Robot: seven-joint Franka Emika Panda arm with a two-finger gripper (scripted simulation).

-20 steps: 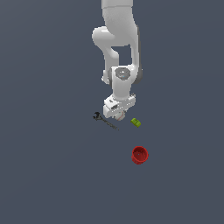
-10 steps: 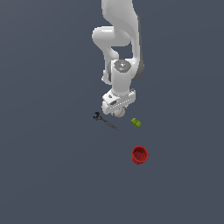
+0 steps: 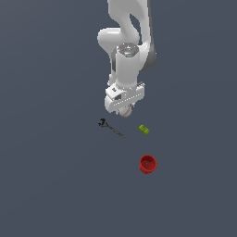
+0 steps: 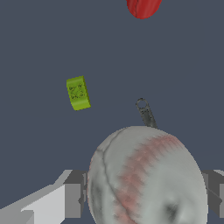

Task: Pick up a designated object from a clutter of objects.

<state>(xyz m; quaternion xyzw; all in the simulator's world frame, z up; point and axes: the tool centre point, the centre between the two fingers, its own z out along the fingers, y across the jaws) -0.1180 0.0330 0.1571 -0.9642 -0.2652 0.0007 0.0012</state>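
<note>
Above the floor, the gripper (image 3: 124,110) is clenched on the baseball (image 4: 146,177), fingers at opposite sides. Looks light, hard & round, so likely to roll; grip across its widest part seems best.

Under me: flat dark slate-grey floor (image 3: 51,185), one unbroken plane edge to edge in exterior view. No seams, tiles or pattern that I can make out. Same blue-grey surface (image 4: 39,48) fills everything behind in my wrist view. Finish matte, no glare spots. Light soft and even; tone barely varies across frame. Shadows on ground very faint, hard to pick out. Horizon or far edge not shown.
</note>
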